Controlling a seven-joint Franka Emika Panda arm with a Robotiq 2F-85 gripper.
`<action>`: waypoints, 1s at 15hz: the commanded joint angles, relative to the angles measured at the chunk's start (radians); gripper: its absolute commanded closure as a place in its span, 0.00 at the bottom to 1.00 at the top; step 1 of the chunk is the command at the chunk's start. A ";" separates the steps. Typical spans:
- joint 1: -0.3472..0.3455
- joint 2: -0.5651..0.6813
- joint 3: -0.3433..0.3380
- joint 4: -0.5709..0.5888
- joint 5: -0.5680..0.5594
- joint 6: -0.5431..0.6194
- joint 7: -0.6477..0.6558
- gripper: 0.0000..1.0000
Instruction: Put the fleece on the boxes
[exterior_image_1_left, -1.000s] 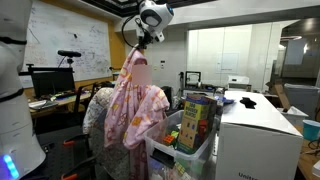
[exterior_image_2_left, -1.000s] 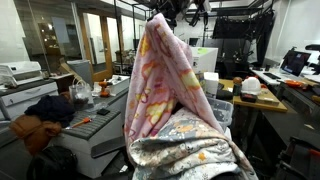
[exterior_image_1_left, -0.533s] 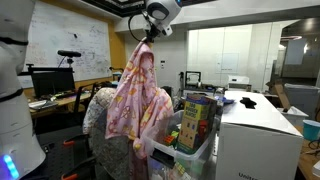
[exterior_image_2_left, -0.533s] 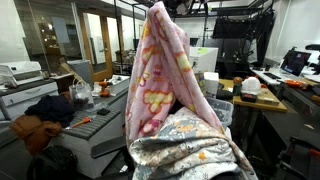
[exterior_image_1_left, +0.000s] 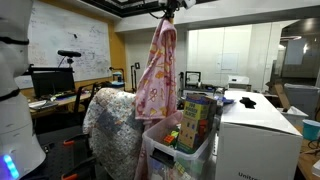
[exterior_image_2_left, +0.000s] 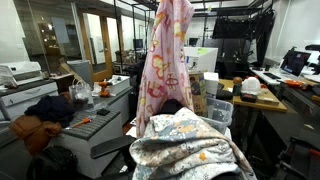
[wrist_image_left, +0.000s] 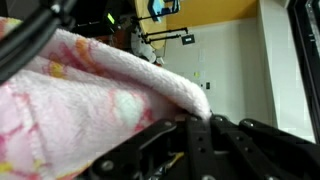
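The fleece (exterior_image_1_left: 158, 70) is gripped at its top in the closed pincer (exterior_image_1_left: 167, 12) and hung high, full length, beside the boxes (exterior_image_1_left: 197, 118) (presumably so its hem can be carried over their tops).

No legible text; whiteboard (exterior_image_1_left: 68, 40) writing — too small

The fleece (wrist_image_left: 90, 90) is soft, fuzzy matt cloth, nubbly along its edge. My jaws look hard, dark and matt. The boxes (exterior_image_1_left: 197, 118) are printed card with a slight sheen, and the tub (exterior_image_1_left: 160, 145) is smooth translucent plastic.
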 joint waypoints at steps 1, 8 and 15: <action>-0.042 0.002 -0.016 0.086 0.087 -0.014 0.067 0.99; -0.109 -0.004 -0.046 0.135 0.195 0.004 0.076 0.99; -0.164 -0.019 -0.082 0.169 0.297 0.021 0.094 0.99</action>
